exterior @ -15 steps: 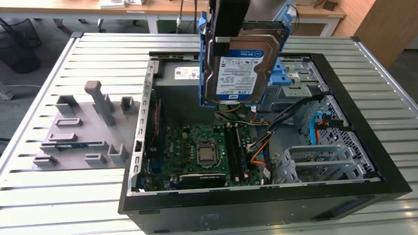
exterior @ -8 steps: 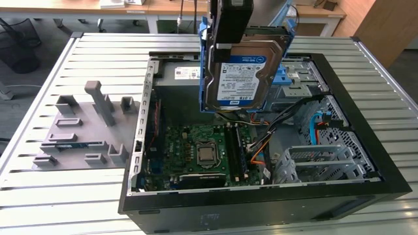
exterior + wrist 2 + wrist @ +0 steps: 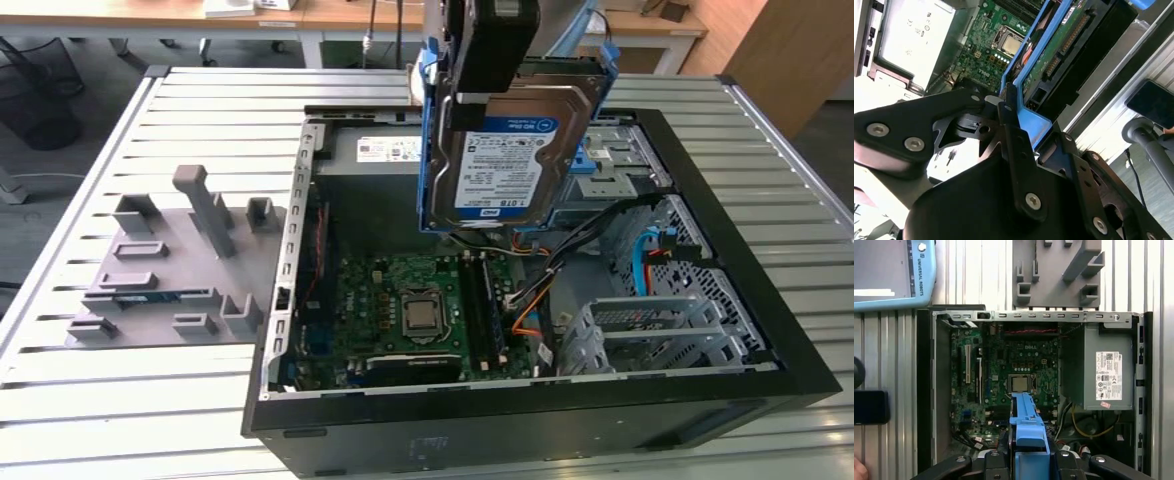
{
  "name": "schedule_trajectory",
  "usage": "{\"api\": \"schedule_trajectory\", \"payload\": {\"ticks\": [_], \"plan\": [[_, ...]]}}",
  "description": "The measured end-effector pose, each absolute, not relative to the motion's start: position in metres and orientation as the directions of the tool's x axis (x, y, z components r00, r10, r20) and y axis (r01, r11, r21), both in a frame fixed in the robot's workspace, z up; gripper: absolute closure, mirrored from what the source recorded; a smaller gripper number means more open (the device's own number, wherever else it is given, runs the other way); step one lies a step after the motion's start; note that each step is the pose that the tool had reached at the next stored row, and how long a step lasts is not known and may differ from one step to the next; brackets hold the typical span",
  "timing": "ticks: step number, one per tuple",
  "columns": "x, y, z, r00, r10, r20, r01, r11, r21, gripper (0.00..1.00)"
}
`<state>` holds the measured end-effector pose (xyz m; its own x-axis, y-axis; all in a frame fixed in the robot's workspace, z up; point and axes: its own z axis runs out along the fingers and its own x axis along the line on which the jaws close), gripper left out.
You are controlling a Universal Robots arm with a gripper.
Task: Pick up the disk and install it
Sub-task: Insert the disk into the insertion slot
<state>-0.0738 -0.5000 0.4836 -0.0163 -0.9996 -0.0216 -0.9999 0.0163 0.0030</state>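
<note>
Disk (image 3: 514,150) in gripper (image 3: 470,100), above case (image 3: 534,420)

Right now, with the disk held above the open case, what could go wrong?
1. The gripper pinches the disk by one end of its blue carrier, hanging upright over the motherboard; a slip could drop it on the processor socket.
2. Loose cables lie between the board and the metal drive cage; the disk might snag them on a descent there.
</note>
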Motion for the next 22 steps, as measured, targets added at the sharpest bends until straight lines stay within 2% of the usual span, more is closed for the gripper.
{"api": "schedule_trajectory", "payload": {"ticks": [22], "plan": [[-0.0630,-0.5063,0.4835,-0.016,-1.000,-0.022,-1.000,0.016,0.003,0.64]]}}
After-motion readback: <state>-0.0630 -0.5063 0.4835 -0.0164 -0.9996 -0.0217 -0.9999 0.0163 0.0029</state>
